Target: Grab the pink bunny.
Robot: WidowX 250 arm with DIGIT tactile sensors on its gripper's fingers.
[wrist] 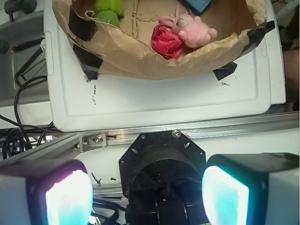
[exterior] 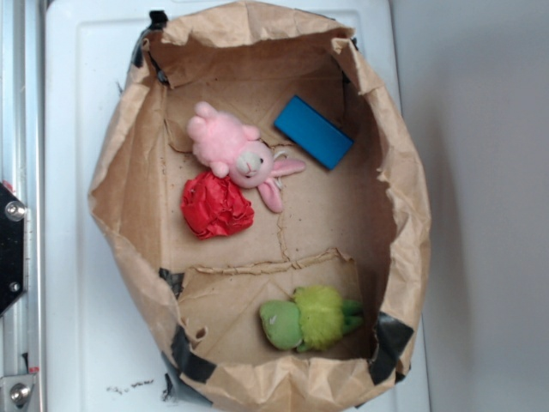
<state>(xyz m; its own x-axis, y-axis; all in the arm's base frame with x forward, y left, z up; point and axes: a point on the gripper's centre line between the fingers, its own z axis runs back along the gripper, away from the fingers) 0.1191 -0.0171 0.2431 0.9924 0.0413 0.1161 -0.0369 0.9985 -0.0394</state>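
Note:
The pink bunny (exterior: 233, 154) lies inside a brown paper-lined box (exterior: 129, 172), toward its upper left, with its pale face and floppy ears turned right. It rests against a red crumpled ball (exterior: 216, 206). In the wrist view the bunny (wrist: 193, 28) shows at the top, far from my gripper (wrist: 147, 194). The gripper is open and empty, its two pads (wrist: 68, 199) wide apart over the robot base, outside the box. The gripper does not show in the exterior view.
A blue block (exterior: 314, 131) lies at the box's upper right. A green-yellow fuzzy plush (exterior: 310, 318) lies at the lower right. The box sits on a white tray (wrist: 154, 103). A metal rail (wrist: 187, 133) and black cables (wrist: 23, 103) lie near the base.

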